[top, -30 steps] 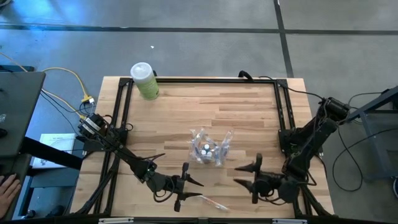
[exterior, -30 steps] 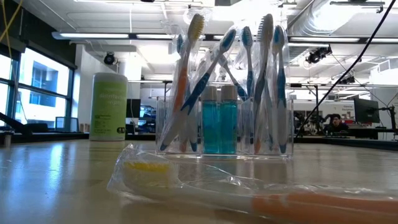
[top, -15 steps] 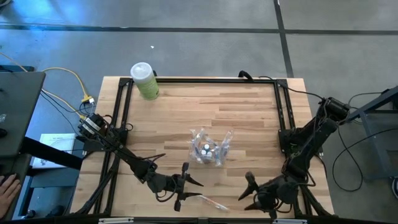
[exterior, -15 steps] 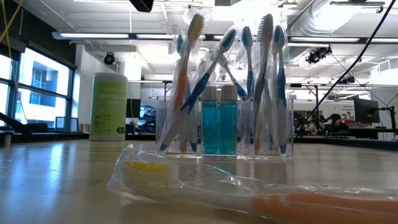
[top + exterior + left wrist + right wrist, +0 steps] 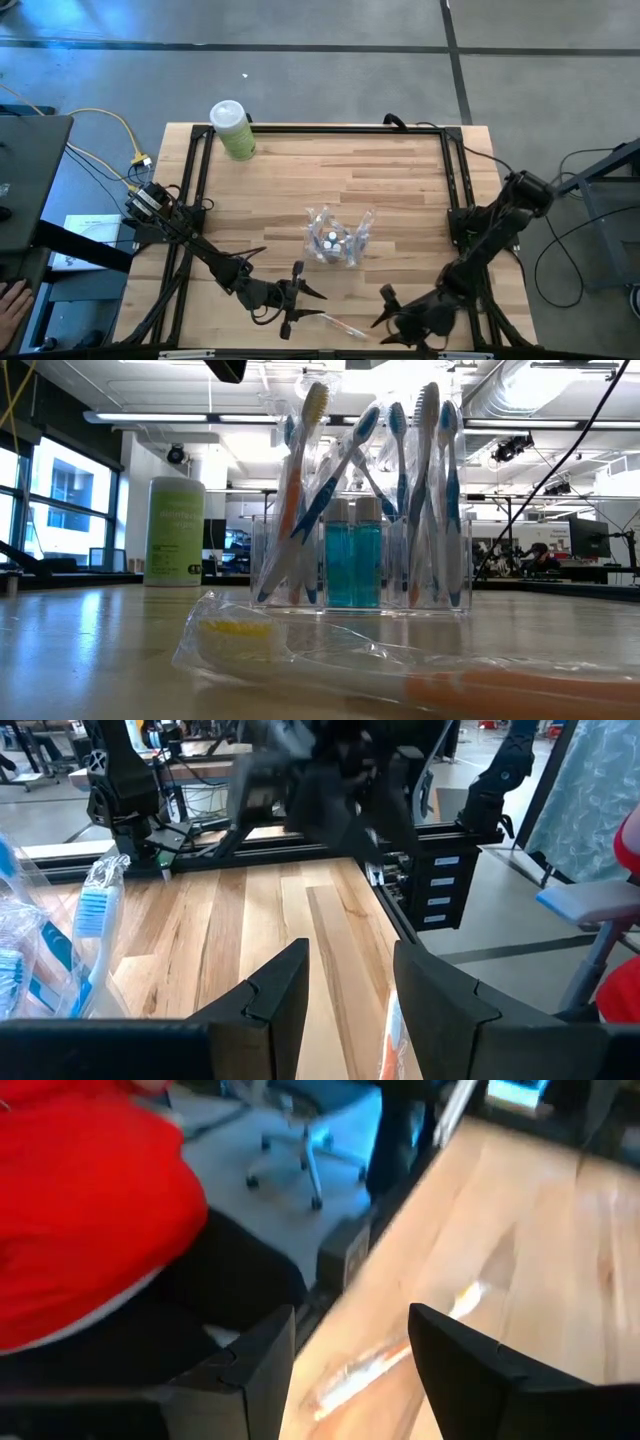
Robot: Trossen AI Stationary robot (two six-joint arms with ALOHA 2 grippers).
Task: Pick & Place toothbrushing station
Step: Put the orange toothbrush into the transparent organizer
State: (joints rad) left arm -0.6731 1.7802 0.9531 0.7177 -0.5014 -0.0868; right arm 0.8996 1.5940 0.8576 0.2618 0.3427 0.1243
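Observation:
The toothbrushing station (image 5: 336,240) stands on its base at the table's middle: a clear holder (image 5: 360,575) with blue and orange toothbrushes upright in it and three blue white-capped tubes (image 5: 352,555). One wrapped orange toothbrush (image 5: 343,325) lies flat near the table's near edge; it also shows in the low view (image 5: 400,665) and the right wrist view (image 5: 400,1345). My left gripper (image 5: 302,302) is open just left of the wrapped brush's end, whose orange handle (image 5: 392,1040) shows between its fingers. My right gripper (image 5: 385,315) is open just right of that brush.
A pale green white-capped bottle (image 5: 233,130) stands at the far left corner. A black frame (image 5: 320,128) runs along the table's edges. A person in red (image 5: 90,1210) is beyond the near edge. Bare wood (image 5: 390,180) lies behind the station.
My right gripper has gone toward the table's left and near edge, toward the wrapped toothbrush, turning as it went and staying open. The toothbrush and the station have not moved.

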